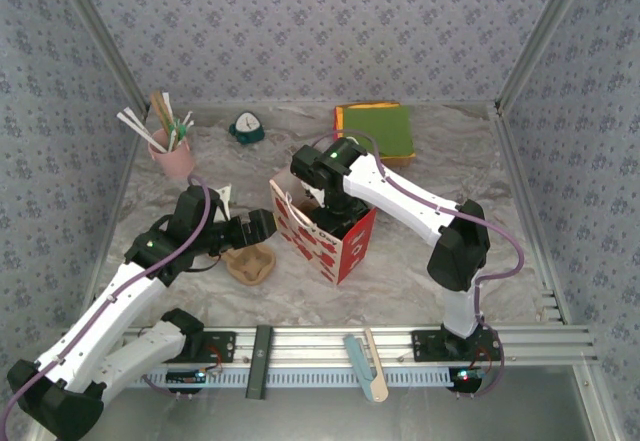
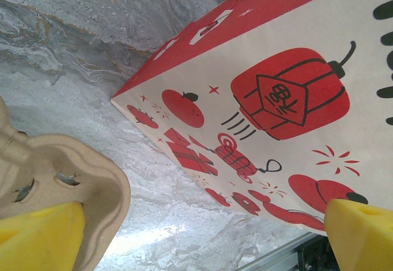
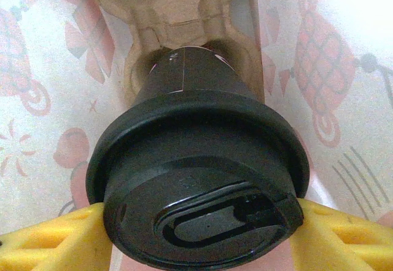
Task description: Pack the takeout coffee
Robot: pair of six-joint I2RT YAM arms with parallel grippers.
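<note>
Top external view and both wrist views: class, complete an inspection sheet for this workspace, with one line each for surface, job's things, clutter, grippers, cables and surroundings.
Surface: wrinkled grey-white marbled sheet.
Job's things: dark paper cup with round black plastic lid, seated in a brown cardboard carrier inside the upright red-and-white paper bag.
Clutter: second brown cardboard carrier beside the bag; pink cup of straws and sticks, small teal object and green-and-orange flat stack at the back.
Grippers: left gripper open, empty, between second carrier and bag; right gripper inside the bag, part open around the cup's lid.
Cables: purple cables along both arms.
Surroundings: floral blue-grey walls; metal rail at the near edge.
</note>
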